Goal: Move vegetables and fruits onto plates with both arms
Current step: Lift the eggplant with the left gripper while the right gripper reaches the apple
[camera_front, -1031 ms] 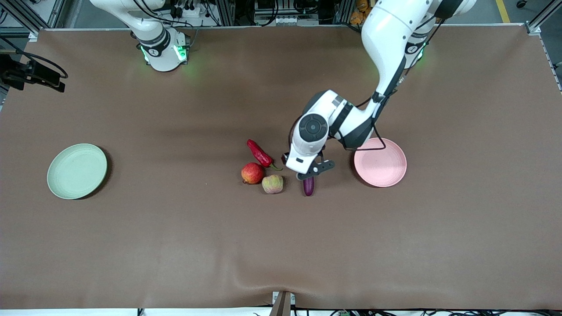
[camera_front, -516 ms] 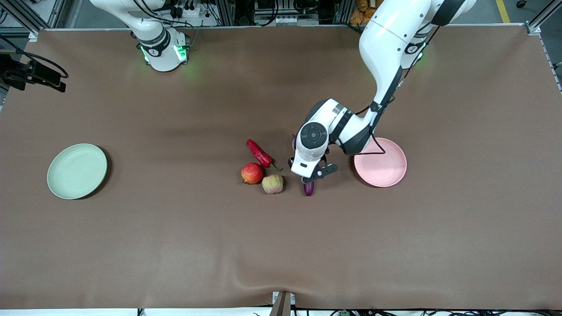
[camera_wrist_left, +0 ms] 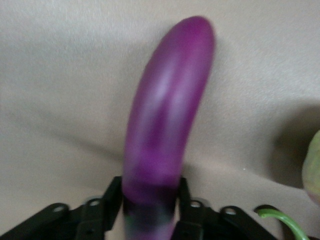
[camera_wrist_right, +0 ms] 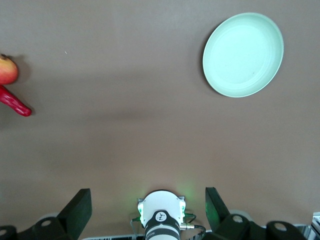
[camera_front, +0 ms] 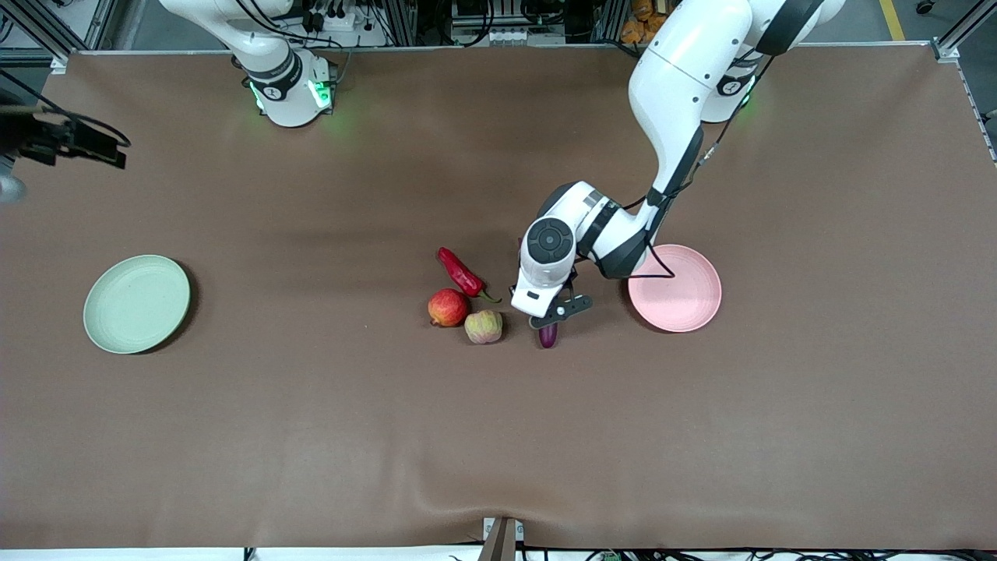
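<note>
Now the eggplant (camera_front: pixel 548 335) lies on the table near the middle of the front frame, just below the left arm's wrist. Only its rounded tip and a sliver of its stem end show there. Its long axis runs up and down the frame, tip pointing at the lower edge, toward the front camera. In the left wrist view the eggplant (camera_wrist_left: pixel 162 125) fills the centre, gently curved, with the left gripper (camera_wrist_left: pixel 150 200) closing around its stem end, a black finger (camera_wrist_left: pixel 111 197) at each flank.

The pink plate (camera_front: pixel 685 300) sits to the right of the eggplant; the pale fruit (camera_front: pixel 484 326), red fruit (camera_front: pixel 448 307) and chili pepper (camera_front: pixel 461 272) cluster to its left. The green plate (camera_front: pixel 137 303) rests at mid-left.

A second ago the left gripper's fingers stood apart over the eggplant; they are now closing in on it, and the wrist has shifted slightly. The eggplant has not moved.

The right gripper (camera_wrist_right: pixel 148 212) waits high above the table with its fingers spread wide, holding nothing.
</note>
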